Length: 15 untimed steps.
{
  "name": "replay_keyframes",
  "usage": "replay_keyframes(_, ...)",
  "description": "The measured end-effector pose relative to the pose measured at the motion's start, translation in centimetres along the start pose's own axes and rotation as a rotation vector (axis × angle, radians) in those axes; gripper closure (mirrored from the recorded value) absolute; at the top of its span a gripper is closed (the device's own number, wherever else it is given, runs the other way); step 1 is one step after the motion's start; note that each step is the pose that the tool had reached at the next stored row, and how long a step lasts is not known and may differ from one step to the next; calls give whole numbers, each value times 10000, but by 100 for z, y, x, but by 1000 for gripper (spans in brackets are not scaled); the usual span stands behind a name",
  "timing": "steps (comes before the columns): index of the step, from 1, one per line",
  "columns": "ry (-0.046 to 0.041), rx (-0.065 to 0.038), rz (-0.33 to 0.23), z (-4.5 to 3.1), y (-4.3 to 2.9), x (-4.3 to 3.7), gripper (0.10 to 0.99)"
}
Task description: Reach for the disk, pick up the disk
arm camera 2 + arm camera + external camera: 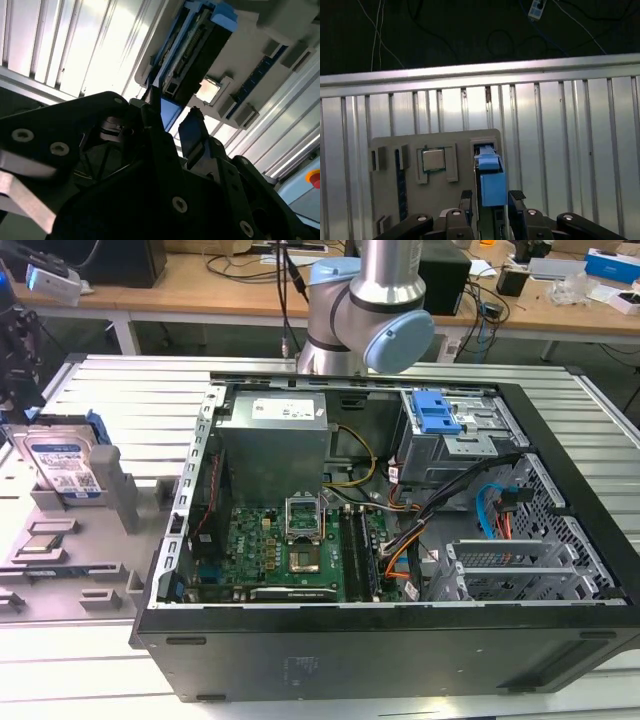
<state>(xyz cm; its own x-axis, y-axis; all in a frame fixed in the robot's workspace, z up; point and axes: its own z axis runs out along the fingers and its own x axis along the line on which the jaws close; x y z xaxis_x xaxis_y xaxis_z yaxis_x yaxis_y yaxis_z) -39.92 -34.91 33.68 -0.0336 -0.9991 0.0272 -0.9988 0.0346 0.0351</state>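
Silver and blue, the disk [62,465] stands on its edge in a grey holder [125,502]. The holder sits on the ribbed metal table [120,390], at the exterior view's left, beside the open computer case [400,660].

The arm [372,315] rises behind the case, with a shiny tube and a pale blue joint. Its dark gripper [491,196] hangs at the far left edge of the exterior view, just above the disk, and points down at the holder.

The gripper is open. In the first wrist view its two black fingers [516,196] are apart, and the blue top edge of the disk shows between them. In the second wrist view the fingers are above the disk and not touching it.

A small square chip [434,160] lies flat in the holder, next to the disk.
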Motion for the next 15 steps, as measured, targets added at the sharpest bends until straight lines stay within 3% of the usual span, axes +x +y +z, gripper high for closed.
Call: replay_keyframes(15, 2, 4, -132, 313, -11, -9, 663)
